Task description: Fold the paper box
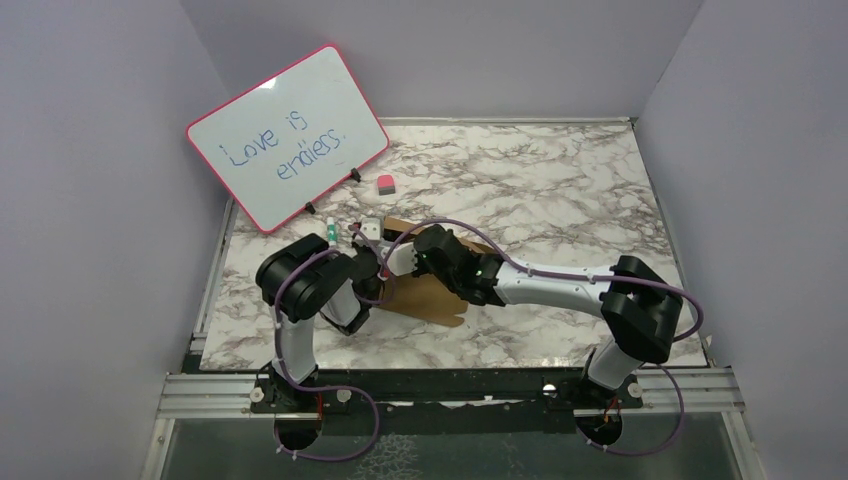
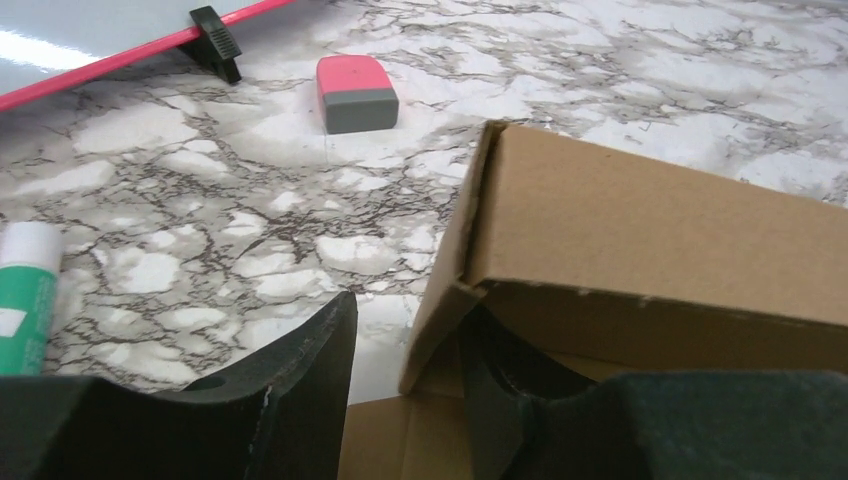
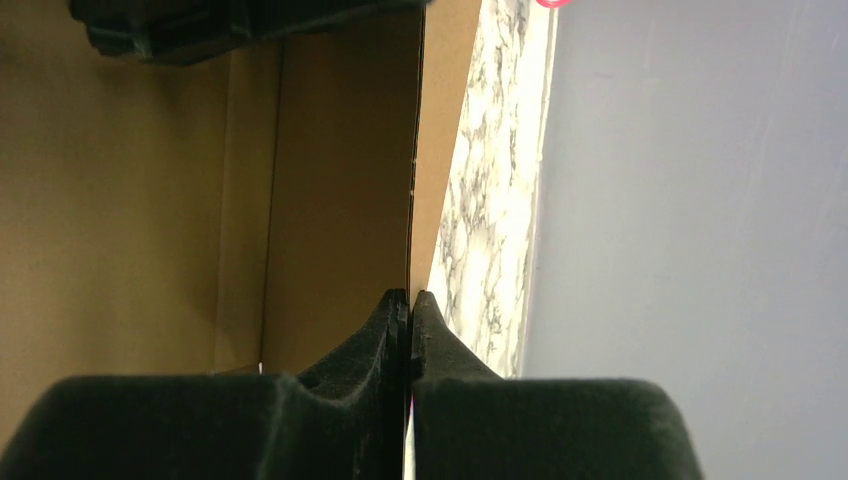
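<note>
Paper box [image 1: 425,302] sits mid-bench [image 1: 570,190], partly formed: one long wall is raised and folded over, the near flap seems to lie flat, and the ends are not yet tucked. My right claw [image 3: 411,300] is pinched tight on a wall edge. My left claw [image 2: 408,312] is half-spread astride the corner. Box unprinted. Whiteboard [image 1: 290,135] reads "Love is endless."

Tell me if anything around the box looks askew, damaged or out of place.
Nothing torn or spilled. The paper box is half formed, and in the left wrist view its end flap splays outward at the corner instead of standing square. A green-and-white marker lies loose just left of it.
</note>
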Robot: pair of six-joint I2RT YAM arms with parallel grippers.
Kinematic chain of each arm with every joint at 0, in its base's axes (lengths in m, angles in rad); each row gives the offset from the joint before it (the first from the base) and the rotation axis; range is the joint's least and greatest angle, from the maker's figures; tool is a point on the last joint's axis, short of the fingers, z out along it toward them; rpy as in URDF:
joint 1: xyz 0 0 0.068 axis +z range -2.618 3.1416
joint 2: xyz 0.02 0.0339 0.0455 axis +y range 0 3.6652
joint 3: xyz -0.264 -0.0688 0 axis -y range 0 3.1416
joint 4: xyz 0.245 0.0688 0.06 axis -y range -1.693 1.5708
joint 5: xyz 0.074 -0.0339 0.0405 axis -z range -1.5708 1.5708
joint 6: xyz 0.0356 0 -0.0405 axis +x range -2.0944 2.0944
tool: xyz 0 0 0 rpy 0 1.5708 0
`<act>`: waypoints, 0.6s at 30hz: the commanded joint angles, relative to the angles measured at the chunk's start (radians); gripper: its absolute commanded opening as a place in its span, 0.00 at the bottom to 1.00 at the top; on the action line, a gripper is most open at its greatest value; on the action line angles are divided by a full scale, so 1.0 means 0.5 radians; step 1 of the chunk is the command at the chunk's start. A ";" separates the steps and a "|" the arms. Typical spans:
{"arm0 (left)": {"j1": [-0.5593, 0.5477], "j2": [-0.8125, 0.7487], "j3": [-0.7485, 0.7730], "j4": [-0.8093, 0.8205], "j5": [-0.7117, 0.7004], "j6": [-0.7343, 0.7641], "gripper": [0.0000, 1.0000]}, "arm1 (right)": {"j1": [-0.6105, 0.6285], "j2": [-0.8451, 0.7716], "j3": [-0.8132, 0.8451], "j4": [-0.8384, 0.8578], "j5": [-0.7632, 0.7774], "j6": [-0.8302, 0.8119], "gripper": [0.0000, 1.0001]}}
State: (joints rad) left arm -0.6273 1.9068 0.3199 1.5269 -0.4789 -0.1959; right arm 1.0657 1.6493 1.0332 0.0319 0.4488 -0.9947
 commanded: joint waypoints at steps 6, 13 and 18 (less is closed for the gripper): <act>-0.003 0.100 0.109 0.526 -0.066 0.040 0.35 | 0.032 0.102 -0.008 -0.274 -0.200 0.119 0.06; 0.000 0.103 0.106 0.524 -0.227 -0.010 0.18 | 0.029 0.094 -0.014 -0.263 -0.216 0.117 0.06; 0.000 0.111 0.108 0.526 -0.324 -0.033 0.08 | 0.029 0.086 -0.018 -0.266 -0.221 0.124 0.06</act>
State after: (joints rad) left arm -0.6315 1.9415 0.3607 1.5276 -0.5106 -0.2008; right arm 1.0649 1.6573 1.0435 0.0280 0.4397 -0.9848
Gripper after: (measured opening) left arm 0.126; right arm 0.064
